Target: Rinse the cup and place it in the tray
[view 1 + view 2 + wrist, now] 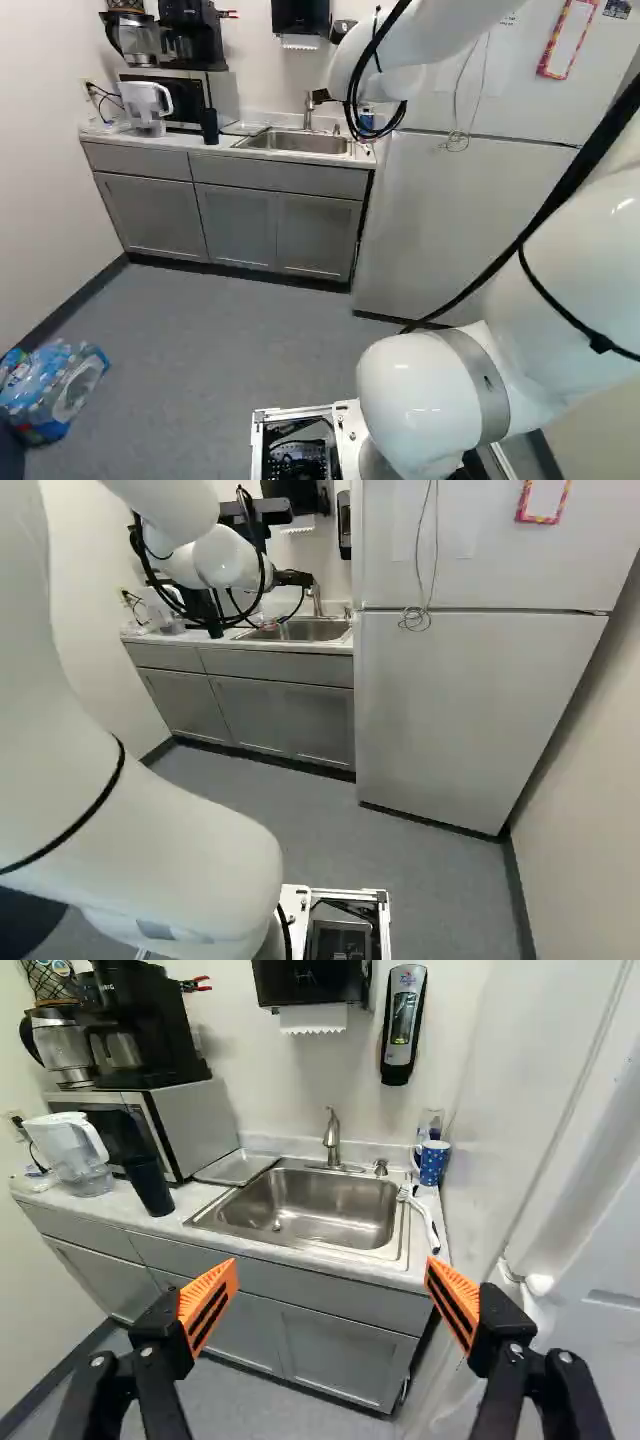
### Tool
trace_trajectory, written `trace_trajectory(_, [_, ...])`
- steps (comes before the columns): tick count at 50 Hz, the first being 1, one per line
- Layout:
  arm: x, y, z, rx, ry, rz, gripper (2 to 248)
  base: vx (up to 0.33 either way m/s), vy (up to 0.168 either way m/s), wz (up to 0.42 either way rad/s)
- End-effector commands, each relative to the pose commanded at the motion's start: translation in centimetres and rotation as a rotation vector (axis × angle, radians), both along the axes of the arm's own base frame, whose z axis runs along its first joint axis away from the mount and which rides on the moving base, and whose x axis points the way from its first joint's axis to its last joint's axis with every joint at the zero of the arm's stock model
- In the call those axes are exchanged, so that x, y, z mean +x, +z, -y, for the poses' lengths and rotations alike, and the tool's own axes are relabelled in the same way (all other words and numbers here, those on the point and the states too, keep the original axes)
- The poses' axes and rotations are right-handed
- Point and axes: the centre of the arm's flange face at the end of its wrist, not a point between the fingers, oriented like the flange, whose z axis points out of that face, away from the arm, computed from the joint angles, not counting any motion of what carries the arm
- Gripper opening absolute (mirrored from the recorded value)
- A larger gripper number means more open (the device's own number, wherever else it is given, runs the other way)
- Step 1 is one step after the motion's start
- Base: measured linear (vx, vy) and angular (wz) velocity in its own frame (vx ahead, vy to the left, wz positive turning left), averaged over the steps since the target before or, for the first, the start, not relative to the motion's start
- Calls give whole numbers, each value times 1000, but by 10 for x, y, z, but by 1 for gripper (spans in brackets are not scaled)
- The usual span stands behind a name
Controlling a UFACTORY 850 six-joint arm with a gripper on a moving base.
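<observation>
My gripper (293,578) is up in front of the sink counter in the right base view. In the wrist view the gripper (330,1295) stands wide open, nothing between its orange pads. Ahead of it is the steel sink (320,1205) with its faucet (332,1138). A blue cup with light spots (432,1163) stands on the counter in the corner beside the sink, near the fridge. On the sink's other side, next to the microwave, lies a flat metal tray (237,1167).
A white-handled brush (425,1215) lies by the cup's side of the sink. Beyond the tray are a black tumbler (150,1186), a water pitcher (75,1155) and a microwave (180,1120) under a coffee maker. The fridge (450,710) flanks the counter. Bottle packs (55,390) sit on the floor.
</observation>
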Motion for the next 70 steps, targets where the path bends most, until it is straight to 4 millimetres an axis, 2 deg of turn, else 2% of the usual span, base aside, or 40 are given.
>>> trace_trajectory(29, [0, 0, 0, 0, 0, 0, 247, 3, 6, 0])
trace_trajectory(70, [0, 0, 0, 0, 0, 0, 247, 59, 52, -8])
